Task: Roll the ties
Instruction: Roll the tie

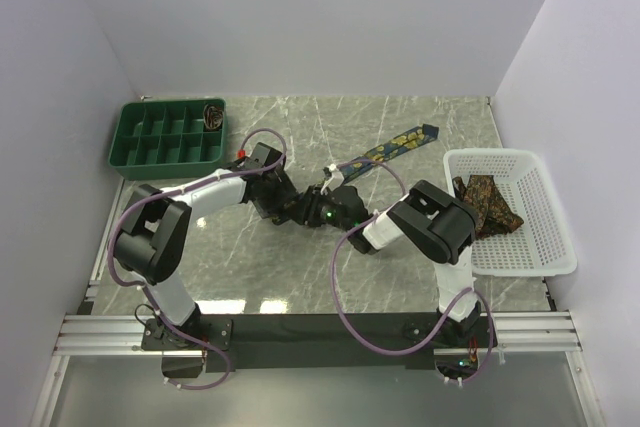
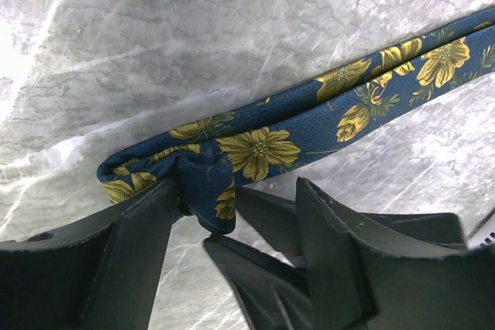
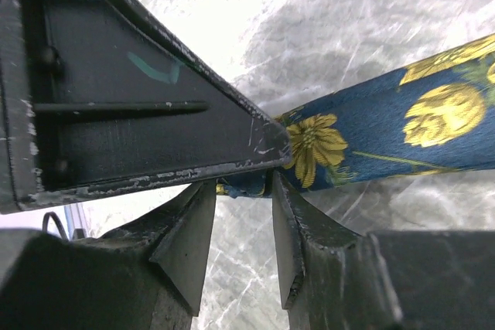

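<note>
Can see the navy tie [image 1: 395,147] with yellow flowers lying on the marble table [image 1: 260,267], running slantwise from the middle toward the far right, pointed end away from the arms. Near end folded back on itself into a small loop, just at the meeting point of both arms. From the left wrist: left gripper [image 2: 236,191] with jaws standing wide, the fold touching the inner side of one finger [image 2: 131,245], not pressed by the other. From the right wrist: right gripper [image 3: 241,187] with jaws narrow, a small gap between, the edge of the fold just at the tips; cannot tell if really pinched or only touched. Across the top of that view, one finger of the left gripper. Further right, in the white basket [image 1: 540,237], brown ties [image 1: 485,202] in a heap. At far left, the green tray [image 1: 150,142], holding one small rolled thing [image 1: 213,115] in its far right compartment.
</note>
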